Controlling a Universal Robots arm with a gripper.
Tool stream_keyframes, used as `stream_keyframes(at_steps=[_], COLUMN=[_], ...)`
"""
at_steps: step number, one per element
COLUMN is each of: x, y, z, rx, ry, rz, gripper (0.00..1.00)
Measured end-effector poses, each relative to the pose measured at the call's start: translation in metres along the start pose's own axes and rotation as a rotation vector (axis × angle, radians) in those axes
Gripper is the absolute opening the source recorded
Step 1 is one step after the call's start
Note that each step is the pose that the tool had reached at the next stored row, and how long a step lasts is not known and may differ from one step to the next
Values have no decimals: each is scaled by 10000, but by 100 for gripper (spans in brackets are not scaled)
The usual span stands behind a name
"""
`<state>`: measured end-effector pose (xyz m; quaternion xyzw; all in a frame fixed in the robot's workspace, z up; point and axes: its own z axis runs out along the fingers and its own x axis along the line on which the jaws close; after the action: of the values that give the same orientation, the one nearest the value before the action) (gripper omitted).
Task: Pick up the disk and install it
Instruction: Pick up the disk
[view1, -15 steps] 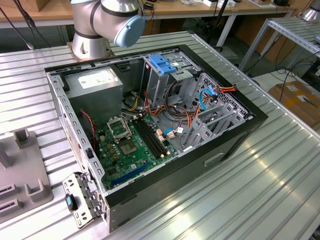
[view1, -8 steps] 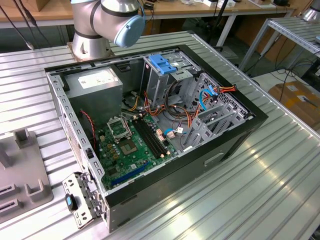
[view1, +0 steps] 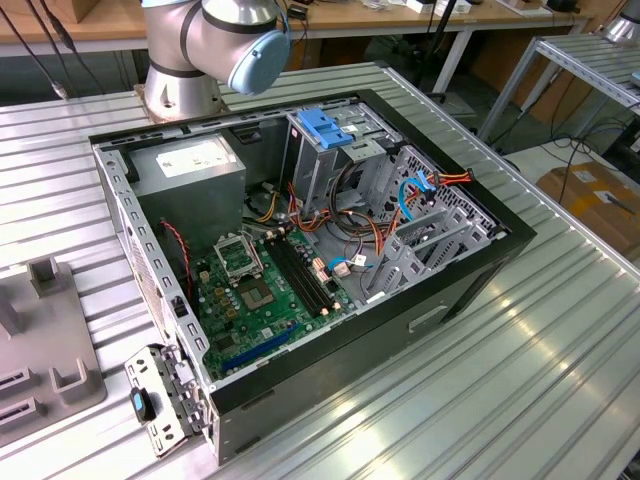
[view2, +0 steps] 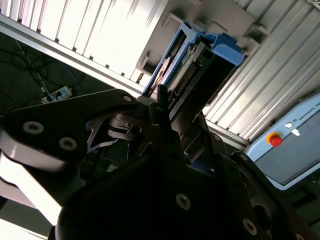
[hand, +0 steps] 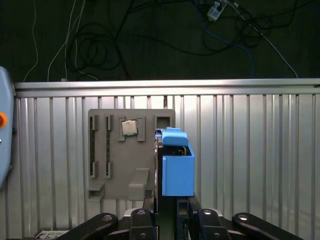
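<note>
The disk (hand: 178, 170) sits in a blue plastic carrier and is held in my gripper, high above a grey holder block (hand: 115, 155). In the second wrist view the disk (view2: 192, 70) shows its circuit-board side inside the blue frame. My gripper (hand: 167, 220) holds the near end of the disk, in line with its thin edge. In the second wrist view the gripper (view2: 162, 100) tip reaches the carrier's lower corner.
The open computer case (view1: 120, 200) lies on the ribbed metal table, with a motherboard, a grey power supply (view1: 190, 165) and a metal cage with a blue handle (view1: 325, 128). A processor chip (hand: 129, 128) rests in the holder block (view1: 50, 350). The table edge (hand: 165, 84) is beyond.
</note>
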<state>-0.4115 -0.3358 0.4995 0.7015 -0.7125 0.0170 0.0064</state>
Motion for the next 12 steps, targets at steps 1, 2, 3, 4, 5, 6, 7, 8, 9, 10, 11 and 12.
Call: stream_keyframes(at_steps=[1, 2, 3, 4, 5, 6, 7, 8, 9, 10, 11, 12], x=[0, 0, 0, 0, 0, 0, -1, -1, -1, -2, -2, -2], y=[0, 0, 0, -2, -11, -22, -37, -54, -66, -89, -106, -124], z=[0, 0, 0, 0, 0, 0, 0, 0, 1, 1, 2, 1], rx=[0, 0, 1, 1, -1, 0, 0, -1, -1, 0, -1, -1], ry=[0, 0, 0, -1, 0, 0, 0, 0, 0, 0, 0, 0], rz=[0, 0, 0, 0, 0, -1, 0, -1, 0, 0, 0, 0], gripper=[35, 35, 35, 35, 35, 35, 35, 35, 35, 35, 35, 35])
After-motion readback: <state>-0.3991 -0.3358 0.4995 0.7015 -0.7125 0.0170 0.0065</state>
